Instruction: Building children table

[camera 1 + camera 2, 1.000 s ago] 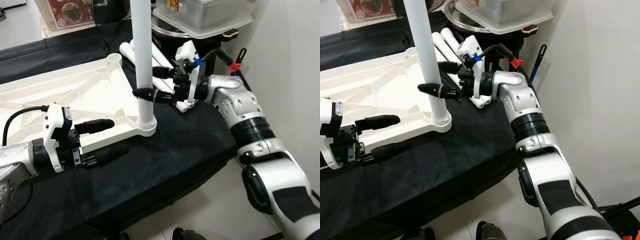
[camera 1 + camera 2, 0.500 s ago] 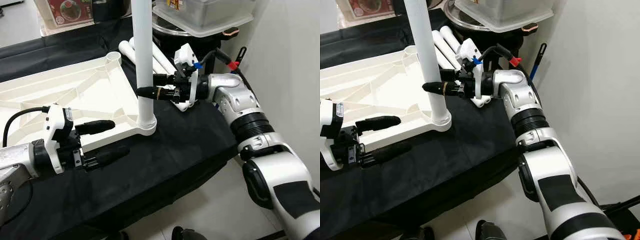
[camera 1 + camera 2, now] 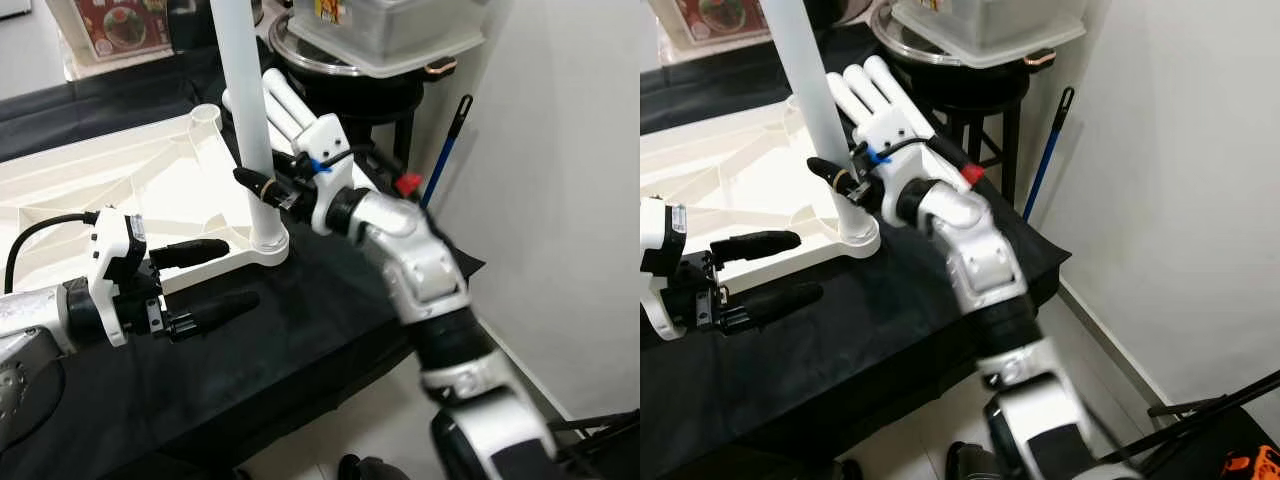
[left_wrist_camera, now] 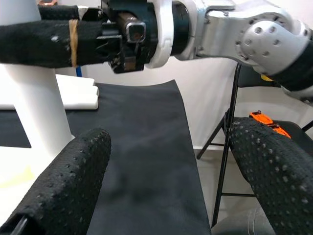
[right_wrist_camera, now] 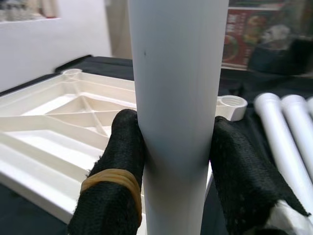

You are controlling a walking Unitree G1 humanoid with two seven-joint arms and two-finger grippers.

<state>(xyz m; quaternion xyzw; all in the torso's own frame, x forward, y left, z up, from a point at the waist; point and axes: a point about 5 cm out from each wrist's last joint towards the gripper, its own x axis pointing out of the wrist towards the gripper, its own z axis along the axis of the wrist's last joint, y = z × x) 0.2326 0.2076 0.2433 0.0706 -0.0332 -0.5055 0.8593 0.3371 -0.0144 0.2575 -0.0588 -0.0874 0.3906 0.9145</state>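
Observation:
The white table top [image 3: 120,180] lies upside down on the black-covered table. One white leg [image 3: 240,90] stands upright in its near corner socket [image 3: 268,243]. My right gripper [image 3: 250,180] is shut on this leg a little above the socket, one black finger [image 5: 122,161] pressed to each side of the leg [image 5: 178,73]. My left gripper [image 3: 215,275] is open, well above the table by the top's near edge, to the left of the socket. Its upper finger [image 3: 190,250] lies over the rim and its lower finger [image 3: 215,305] over the cloth. Between its fingers [image 4: 63,181] I see the black cloth.
Spare white legs [image 3: 290,100] lie on the cloth behind the upright leg. A lidded plastic container [image 3: 390,30] sits on a black stand at the back right, with a blue-handled tool [image 3: 445,150] beside it. The table's right edge drops to the floor by a white wall.
The camera has shifted, so the leg shows further left. My right arm has swung round toward the near side, its gripper still shut on the leg. The left gripper has not moved.

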